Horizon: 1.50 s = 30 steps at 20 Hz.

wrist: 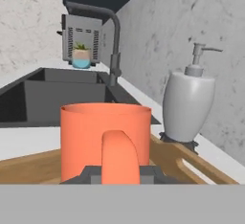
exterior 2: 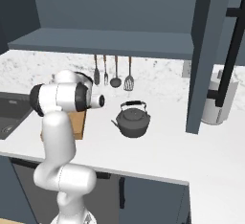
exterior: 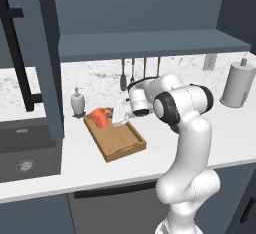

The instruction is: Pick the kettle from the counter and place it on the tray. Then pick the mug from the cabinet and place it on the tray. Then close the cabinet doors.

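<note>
Mug [exterior: 100,116], orange and tilted, sits at the far end of the wooden tray [exterior: 125,145], its loop handle facing the hand camera; the gripper [exterior: 119,115] is right at it, its dark finger tips low at either side of the handle in the hand view, though whether they actually clamp the mug I cannot tell; the tray lies on the counter [exterior: 225,133] near the sink edge, with a soap dispenser [exterior: 77,102] just beyond its far corner; the kettle [exterior 2: 132,118] stands on the counter apart from the tray, toward the cabinet's right side; both cabinet doors [exterior: 47,53] hang open above; a paper-towel roll [exterior: 237,85] stands near the counter's right end
</note>
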{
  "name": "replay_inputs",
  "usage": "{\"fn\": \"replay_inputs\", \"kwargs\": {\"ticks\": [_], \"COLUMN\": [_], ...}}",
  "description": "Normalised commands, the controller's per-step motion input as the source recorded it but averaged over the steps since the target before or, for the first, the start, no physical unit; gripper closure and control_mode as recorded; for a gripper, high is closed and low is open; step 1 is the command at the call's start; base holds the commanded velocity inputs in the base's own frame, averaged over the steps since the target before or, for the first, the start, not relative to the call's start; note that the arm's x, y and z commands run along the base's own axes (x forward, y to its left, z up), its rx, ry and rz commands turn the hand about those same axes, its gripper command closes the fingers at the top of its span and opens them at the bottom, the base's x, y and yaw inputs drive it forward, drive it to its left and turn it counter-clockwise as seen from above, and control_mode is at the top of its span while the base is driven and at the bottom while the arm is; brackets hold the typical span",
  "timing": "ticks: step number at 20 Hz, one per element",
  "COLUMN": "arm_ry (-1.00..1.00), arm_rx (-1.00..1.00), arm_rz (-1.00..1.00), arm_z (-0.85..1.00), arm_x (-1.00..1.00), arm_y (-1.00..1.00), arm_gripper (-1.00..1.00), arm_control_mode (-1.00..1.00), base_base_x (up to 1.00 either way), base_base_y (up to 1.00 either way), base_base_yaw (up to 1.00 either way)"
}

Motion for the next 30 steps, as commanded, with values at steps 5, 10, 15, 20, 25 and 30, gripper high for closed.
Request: {"fn": "replay_inputs", "kwargs": {"ticks": [5, 10, 15, 20, 25, 30], "arm_ry": [0.0, -0.03, -0.01, -0.01, -0.03, 0.0], "arm_rx": [-0.01, 0.0, 0.01, 0.0, 0.0, 0.0], "arm_rz": [0.0, 0.03, 0.1, 0.12, 0.05, -0.01], "arm_z": [-0.45, -0.34, -0.32, -0.38, -0.16, 0.01], "arm_x": [0.39, 0.47, 0.27, -0.01, -0.15, -0.18], "arm_y": [0.14, 0.0, 0.0, -0.02, -0.03, 0.0], "arm_gripper": [1.0, 1.0, 1.0, -1.0, -1.0, -1.0], "arm_control_mode": [-1.0, -1.0, -1.0, -1.0, -1.0, -1.0], "base_base_x": [0.0, 0.0, 0.0, 0.0, 0.0, 0.0], "base_base_y": [0.0, 0.0, 0.0, 0.0, 0.0, 0.0], "base_base_yaw": [0.0, 0.0, 0.0, 0.0, 0.0, 0.0]}}
